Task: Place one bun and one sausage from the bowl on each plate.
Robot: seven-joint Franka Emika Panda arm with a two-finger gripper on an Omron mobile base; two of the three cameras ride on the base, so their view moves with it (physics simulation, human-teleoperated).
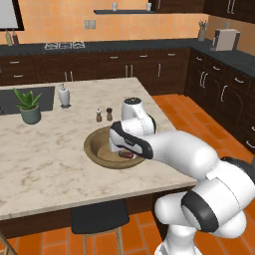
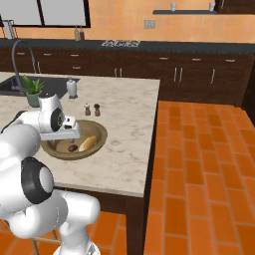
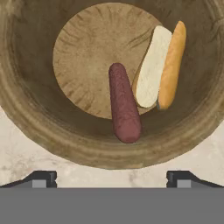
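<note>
Fingers (image 3: 112, 179) stand wide apart and grasp nothing; I hold them above the near rim of the bowl (image 3: 30, 109), looking straight down, so I can choose what to take. One sausage (image 3: 124, 103) lies on the bowl's floor, and the bun (image 3: 159, 65) lies just beside it, split, touching or almost touching. I judge this closeness can disturb a clean pick. On the counter (image 1: 45, 164) behind the bowl stand two small shakers (image 1: 103, 115), a white bottle (image 1: 63, 95) and a potted plant (image 1: 29, 105), all apart from my path.
</note>
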